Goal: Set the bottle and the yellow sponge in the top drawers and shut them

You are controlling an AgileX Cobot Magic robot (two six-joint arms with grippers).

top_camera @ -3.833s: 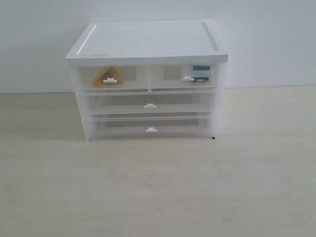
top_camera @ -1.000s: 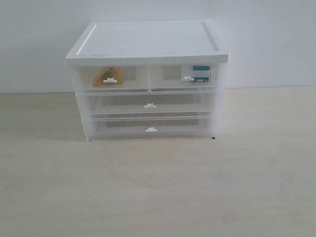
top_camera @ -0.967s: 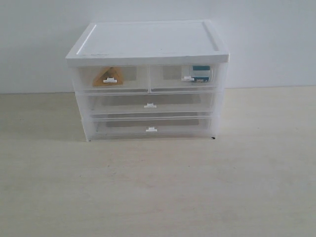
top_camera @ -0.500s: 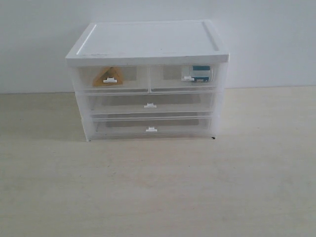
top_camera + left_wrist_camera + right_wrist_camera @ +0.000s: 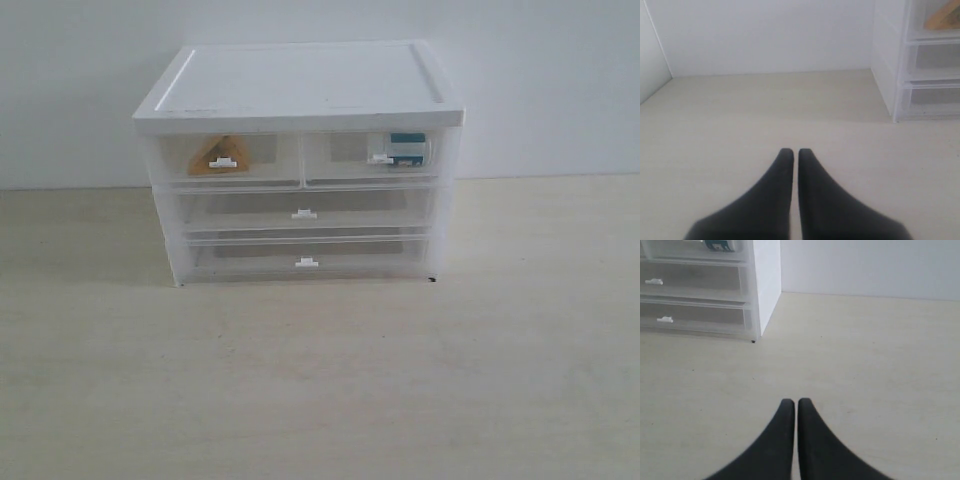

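Your sponge (image 5: 222, 157) sits in the left of the top drawers (image 5: 268, 152) and the bottle (image 5: 405, 150) in the right one. Both fronts look pushed home, though head-on you can't be sure they are flush. The left gripper (image 5: 796, 152) and right gripper (image 5: 796, 403) each hang over the tabletop (image 5: 320, 380) beside the unit (image 5: 300, 85), fingers pressed together, holding nothing. The risk now is a drawer sitting slightly proud, or an arm swinging in and knocking the light unit. The bottle's teal label is too blurred to read.
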